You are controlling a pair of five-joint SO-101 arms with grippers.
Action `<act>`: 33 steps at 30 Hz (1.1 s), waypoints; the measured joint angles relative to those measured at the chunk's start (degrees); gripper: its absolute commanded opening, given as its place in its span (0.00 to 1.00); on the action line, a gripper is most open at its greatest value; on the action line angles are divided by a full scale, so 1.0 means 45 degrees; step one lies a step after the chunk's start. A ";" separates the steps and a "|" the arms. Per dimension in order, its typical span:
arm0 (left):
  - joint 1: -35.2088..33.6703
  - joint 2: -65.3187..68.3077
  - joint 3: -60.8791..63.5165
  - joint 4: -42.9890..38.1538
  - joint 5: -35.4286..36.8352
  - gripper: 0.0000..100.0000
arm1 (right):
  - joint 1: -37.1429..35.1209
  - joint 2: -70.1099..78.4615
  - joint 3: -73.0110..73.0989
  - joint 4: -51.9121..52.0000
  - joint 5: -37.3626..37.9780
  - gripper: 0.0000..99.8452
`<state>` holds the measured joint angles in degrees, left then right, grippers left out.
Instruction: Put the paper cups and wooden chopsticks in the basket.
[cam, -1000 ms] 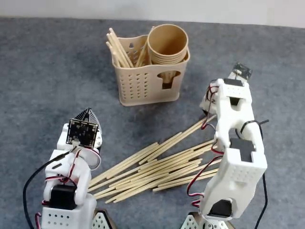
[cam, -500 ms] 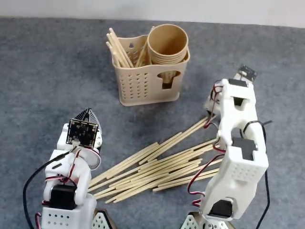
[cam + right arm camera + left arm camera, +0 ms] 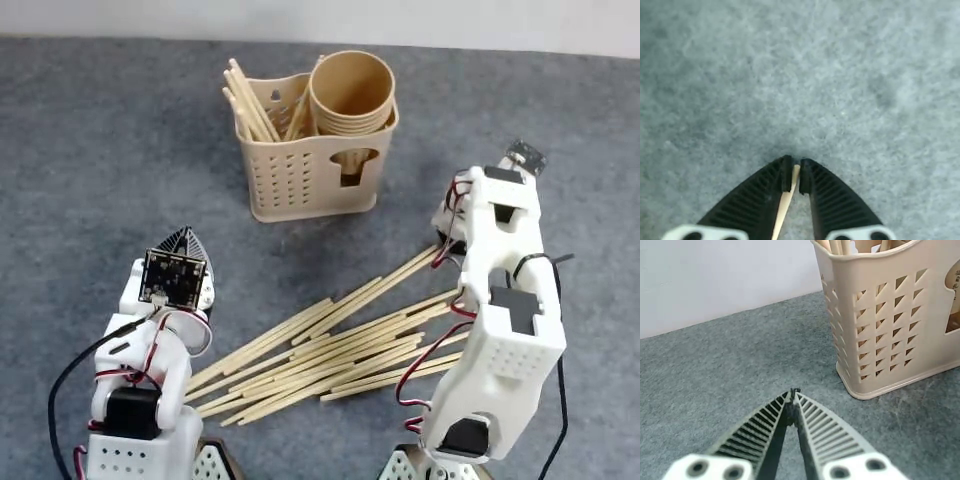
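Note:
A beige slotted basket (image 3: 300,170) stands at the back of the grey carpet and holds a stack of paper cups (image 3: 352,92) and a few wooden chopsticks (image 3: 250,102). Many more chopsticks (image 3: 330,350) lie fanned out on the carpet between the two arms. My right gripper (image 3: 794,172) is shut on the tip of one chopstick (image 3: 787,197), low over the carpet. That stick (image 3: 380,288) runs out from the pile to the right arm (image 3: 495,230). My left gripper (image 3: 792,394) is shut on nothing and points at the open carpet left of the basket (image 3: 890,320).
Open carpet lies left of the basket and around the right arm. The pale wall (image 3: 715,280) runs close behind the basket. The left gripper (image 3: 186,238) stands at the pile's left end.
The right arm has shifted a little to the right and nearer the front, with the chopstick tip in its gripper. The left arm has kept still.

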<state>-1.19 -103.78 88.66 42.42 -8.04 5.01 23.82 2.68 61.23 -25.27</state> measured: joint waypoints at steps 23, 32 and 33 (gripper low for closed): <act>0.0000 0.0000 0.0000 0.0000 0.0000 0.01 | -0.0020 -0.2755 -0.0938 0.3321 -0.0039 0.00; 0.0000 0.0000 0.0000 0.0000 0.0000 0.01 | -0.0488 -0.5529 -0.0938 0.4825 0.0293 0.00; 0.0000 0.0000 0.0000 0.0000 0.0000 0.01 | -0.0684 -0.5861 -0.0938 0.5040 0.0371 0.00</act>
<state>-1.19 -103.78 88.66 42.42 -8.04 1.93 -2.55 -1.54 83.91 -23.60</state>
